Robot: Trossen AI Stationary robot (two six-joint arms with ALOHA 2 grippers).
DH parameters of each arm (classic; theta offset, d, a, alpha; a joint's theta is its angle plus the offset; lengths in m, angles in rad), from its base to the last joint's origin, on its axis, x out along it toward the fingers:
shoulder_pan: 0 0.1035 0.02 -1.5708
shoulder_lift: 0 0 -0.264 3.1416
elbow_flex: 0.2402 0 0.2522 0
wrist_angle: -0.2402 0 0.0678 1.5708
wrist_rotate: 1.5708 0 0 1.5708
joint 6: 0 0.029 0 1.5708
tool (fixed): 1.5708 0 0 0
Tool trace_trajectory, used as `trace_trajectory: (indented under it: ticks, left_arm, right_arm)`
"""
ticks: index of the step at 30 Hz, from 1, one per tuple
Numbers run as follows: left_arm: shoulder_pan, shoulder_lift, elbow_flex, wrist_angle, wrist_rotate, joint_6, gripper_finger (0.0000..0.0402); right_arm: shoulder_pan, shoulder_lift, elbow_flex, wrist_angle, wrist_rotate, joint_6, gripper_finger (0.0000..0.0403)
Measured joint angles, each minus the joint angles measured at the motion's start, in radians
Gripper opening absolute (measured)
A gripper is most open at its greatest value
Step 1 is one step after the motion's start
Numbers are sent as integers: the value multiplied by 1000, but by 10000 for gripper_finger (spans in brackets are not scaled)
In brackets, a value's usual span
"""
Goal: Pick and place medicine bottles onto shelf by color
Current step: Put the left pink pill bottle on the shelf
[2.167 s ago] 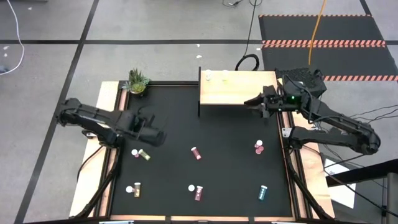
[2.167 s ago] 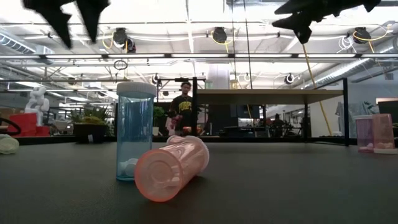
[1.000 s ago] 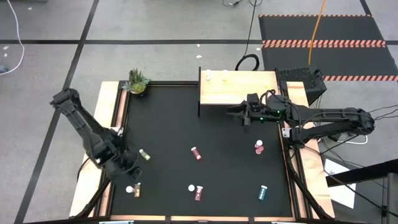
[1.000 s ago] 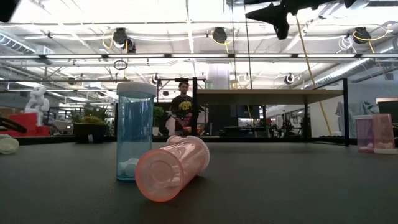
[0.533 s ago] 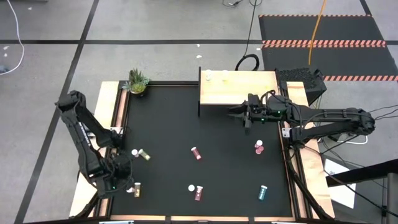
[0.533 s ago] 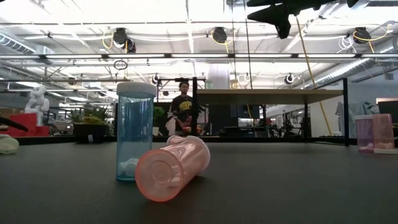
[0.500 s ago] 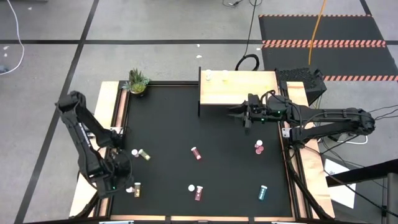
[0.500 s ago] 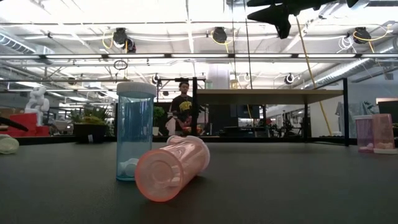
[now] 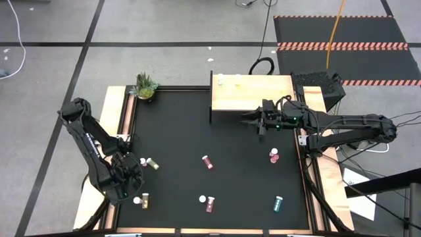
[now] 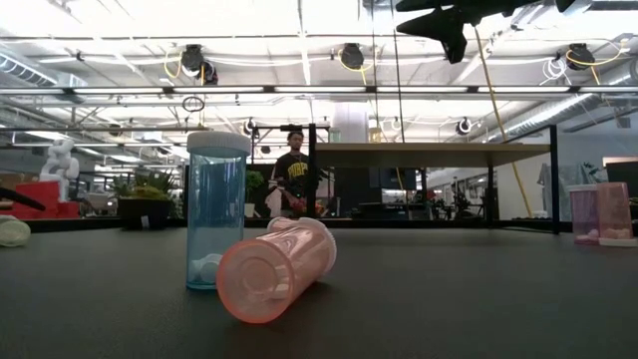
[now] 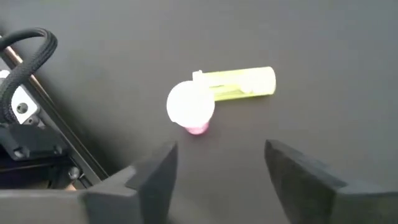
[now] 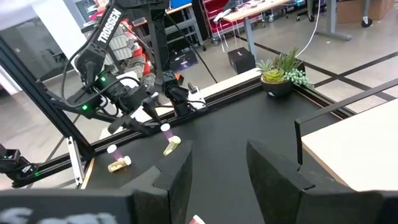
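Bottles lay scattered over the black table (image 9: 177,131) when I checked. Nearest my left gripper (image 11: 214,165) stood a pink bottle (image 11: 191,109) with its white cap up, and a yellow bottle (image 11: 239,83) lay on its side touching it. That gripper hung above the pair near the table's left rail, fingers (image 11: 152,174) spread apart and holding nothing. From overhead I logged a further yellow bottle (image 9: 145,198) near the front left corner, a dark red bottle (image 9: 207,161) at mid-table, another red one (image 9: 210,205) near the front edge, a pink one (image 9: 273,155) towards the right rail and a teal bottle (image 9: 278,203) at front right. Two small bottles (image 9: 220,79) already stood at the back of the shelf (image 9: 253,95).

My right gripper (image 9: 250,117) hovered at the shelf's front edge, above the table, fingers (image 12: 277,165) apart and empty. The potted plant (image 9: 145,86) sat at the back left corner, well apart from both arms. In the low view a person (image 10: 294,179) stood in the room beyond the table.
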State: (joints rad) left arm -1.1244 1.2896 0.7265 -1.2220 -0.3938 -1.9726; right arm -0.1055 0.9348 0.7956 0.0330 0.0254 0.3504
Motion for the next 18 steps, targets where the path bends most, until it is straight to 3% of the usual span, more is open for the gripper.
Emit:
trace_trajectory:
  ticks: [5, 8, 12, 18]
  left_arm:
    - [0, 0, -24, 4, 1, 23, 335]
    - [-2, 6, -24, 12, 15, 34, 358]
    - [10, 13, -23, 12, 16, 31, 352]
    - [56, 13, -23, 11, 20, 29, 305]
  right_arm:
    - [0, 0, 0, 0, 0, 5, 146]
    - [0, 0, 0, 0, 0, 8, 146]
    - [0, 0, 0, 0, 0, 5, 146]
    - [0, 0, 0, 1, 0, 3, 146]
